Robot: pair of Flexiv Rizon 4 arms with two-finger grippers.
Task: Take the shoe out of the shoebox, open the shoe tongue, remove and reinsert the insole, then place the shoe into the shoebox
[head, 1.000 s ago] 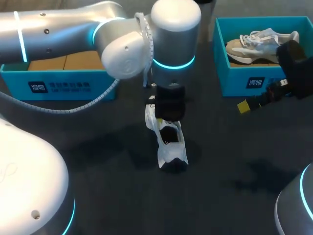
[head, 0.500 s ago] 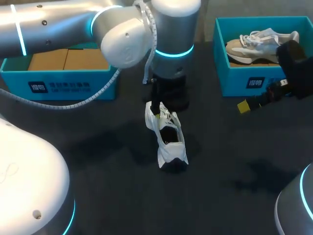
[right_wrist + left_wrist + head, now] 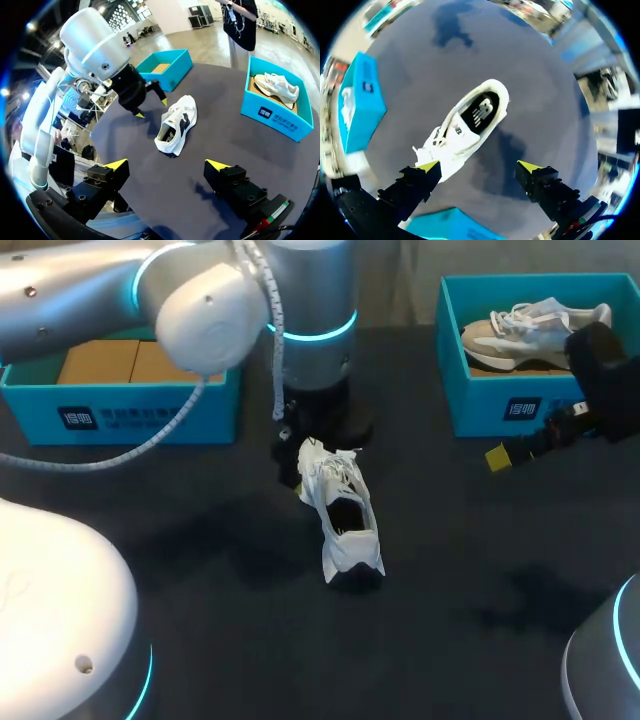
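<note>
The white shoe point(image 3: 342, 515) stands on its sole on the dark bench point(image 3: 200, 570), between the left box point(image 3: 130, 418) and the right box point(image 3: 480, 412), with its insole point(image 3: 481, 111) showing. The left tool point(image 3: 479, 165) hangs wide open at the toe end and grips nothing. The right tool point(image 3: 167, 164), also wide open and empty, is well apart from the shoe, near the right box, which holds a second shoe point(image 3: 525, 330).

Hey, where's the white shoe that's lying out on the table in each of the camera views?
Head view: white shoe in the picture's middle.
Left wrist view: white shoe ahead of the open left gripper, toe end near one finger.
Right wrist view: white shoe well ahead of the right gripper.
Shared landmark: the blue shoebox holding a second shoe, seen in all three views.
</note>
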